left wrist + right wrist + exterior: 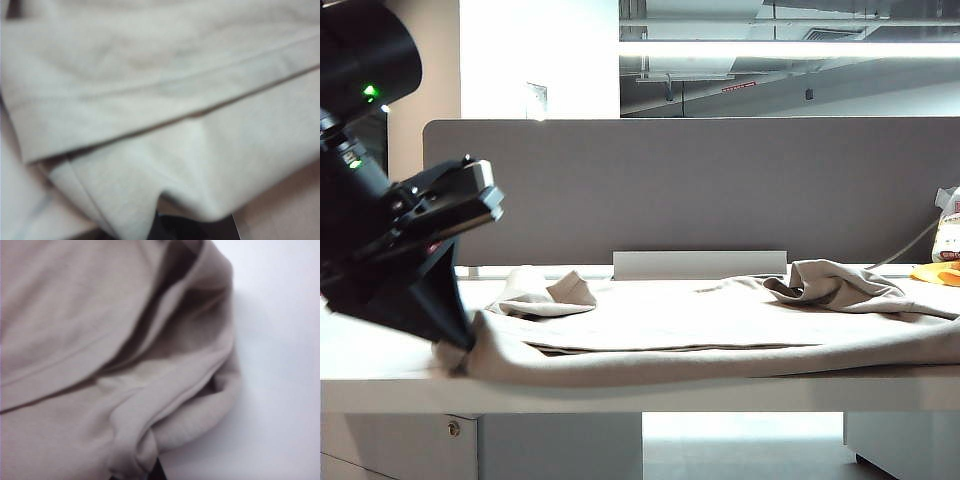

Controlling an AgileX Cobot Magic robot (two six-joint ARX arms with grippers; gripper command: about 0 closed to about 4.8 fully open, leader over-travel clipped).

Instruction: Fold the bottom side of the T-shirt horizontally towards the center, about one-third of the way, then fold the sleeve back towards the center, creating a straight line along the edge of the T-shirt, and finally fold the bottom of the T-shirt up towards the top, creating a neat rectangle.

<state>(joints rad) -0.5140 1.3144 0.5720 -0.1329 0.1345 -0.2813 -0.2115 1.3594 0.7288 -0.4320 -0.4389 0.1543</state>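
At the table's front left corner, the left end effector pinched the T-shirt; its long axis ran toward the right edge, where the right end effector, pressed together, gripped fabric
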